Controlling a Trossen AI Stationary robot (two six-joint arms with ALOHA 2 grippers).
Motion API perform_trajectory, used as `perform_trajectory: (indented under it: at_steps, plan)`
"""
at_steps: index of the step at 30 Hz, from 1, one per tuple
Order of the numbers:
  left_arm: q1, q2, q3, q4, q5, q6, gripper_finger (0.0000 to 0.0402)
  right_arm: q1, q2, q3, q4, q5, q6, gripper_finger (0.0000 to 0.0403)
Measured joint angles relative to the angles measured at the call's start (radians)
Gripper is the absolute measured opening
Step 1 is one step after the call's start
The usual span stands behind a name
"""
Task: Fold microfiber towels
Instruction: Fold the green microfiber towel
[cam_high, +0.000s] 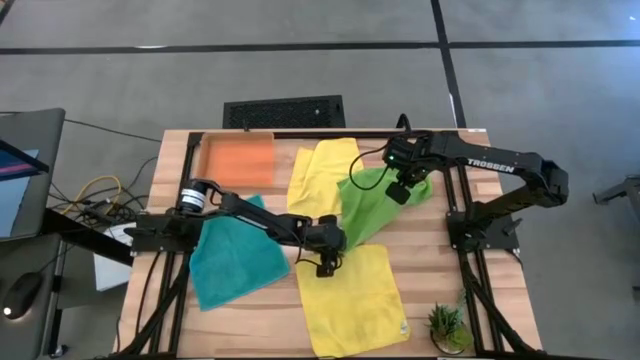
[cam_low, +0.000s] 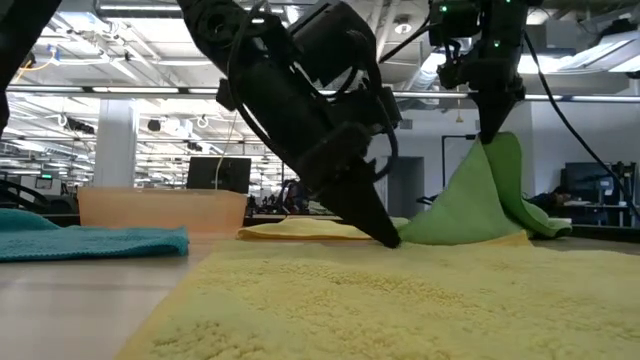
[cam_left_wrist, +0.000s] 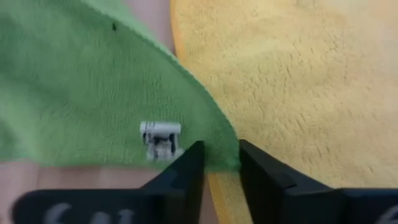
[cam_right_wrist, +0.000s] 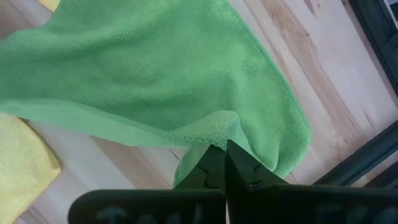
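The right gripper (cam_right_wrist: 219, 163) pinches the green towel (cam_high: 375, 205) tight, but the left gripper (cam_left_wrist: 219, 163), half closed at its corner, might grab the yellow towel (cam_left_wrist: 298, 81) underneath too.

Your wooden table (cam_high: 440, 290) and its load

Orange tray (cam_high: 238, 160) at 11 o'clock, teal towel (cam_high: 235, 262) at 8, plant (cam_high: 447, 326) at 5

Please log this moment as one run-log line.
right gripper: shut on lime green towel, lifted | left gripper: fingers astride its near corner | fold: not done
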Motion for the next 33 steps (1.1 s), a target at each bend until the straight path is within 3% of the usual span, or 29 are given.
perform_trajectory:
  at_steps: [6,13,18,27,33]
  plan:
    - [0.021,-0.062,0.000,-0.096,0.001,-0.005,0.0006,0.000,0.000,0.001,-0.005,-0.001,0.000,0.0008]
    - [0.053,-0.126,0.000,-0.141,0.035,-0.046,0.0002,0.002,0.000,0.001,-0.047,-0.005,-0.001,0.0008]
    - [0.077,-0.188,0.000,-0.194,0.002,-0.085,0.0001,0.032,0.000,0.001,-0.119,-0.009,-0.025,0.0008]
    - [0.124,-0.334,0.000,-0.327,-0.084,-0.112,0.0000,0.167,0.000,0.001,-0.218,-0.113,-0.032,0.0008]
    - [0.129,-0.395,0.000,-0.403,-0.129,-0.134,0.0000,0.284,0.000,0.001,-0.203,-0.206,-0.124,0.0008]
